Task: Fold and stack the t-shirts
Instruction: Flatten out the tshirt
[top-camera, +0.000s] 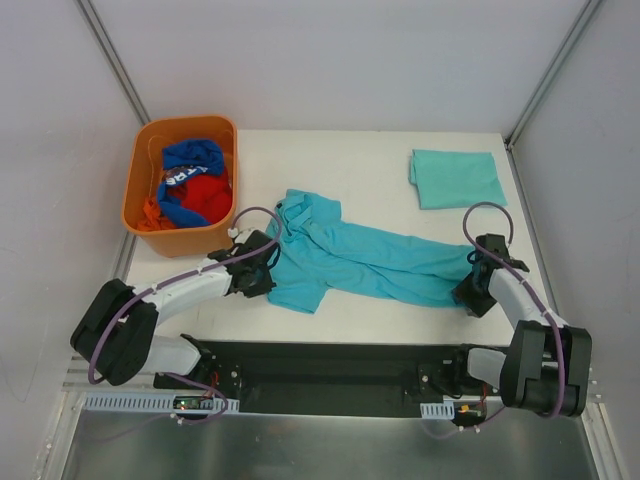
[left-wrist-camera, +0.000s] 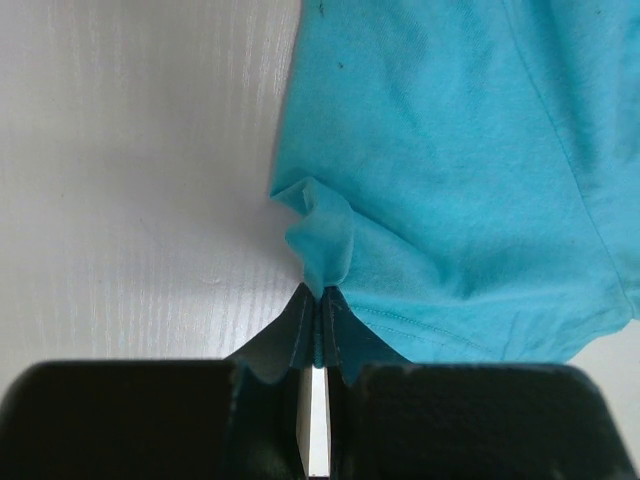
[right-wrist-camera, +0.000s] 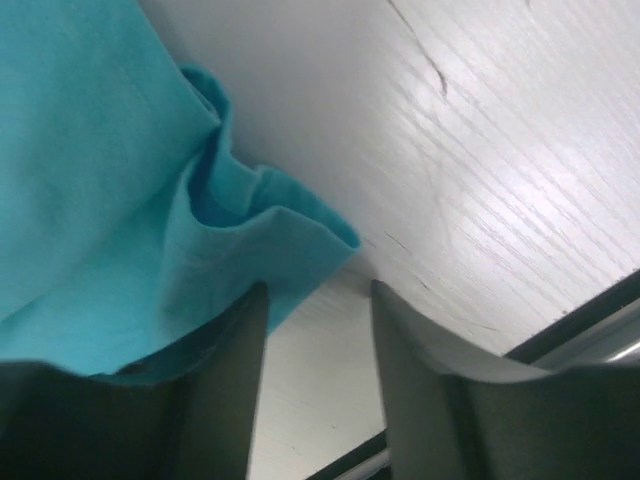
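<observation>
A teal t-shirt (top-camera: 350, 255) lies crumpled and stretched sideways across the middle of the table. Its left edge (left-wrist-camera: 325, 245) is pinched between the fingers of my left gripper (left-wrist-camera: 320, 298), which is shut on it. My right gripper (right-wrist-camera: 318, 300) stands open at the shirt's right end, low over the table. A curled corner of the teal fabric (right-wrist-camera: 290, 235) touches its left finger (right-wrist-camera: 235, 380), and mostly bare table shows between the jaws. A second teal t-shirt (top-camera: 455, 178) lies folded flat at the back right.
An orange basket (top-camera: 180, 230) at the back left holds a royal-blue garment with white lettering (top-camera: 190, 160) and a red one (top-camera: 208, 192). The black mounting rail (top-camera: 330, 370) runs along the table's near edge. Grey walls close in both sides.
</observation>
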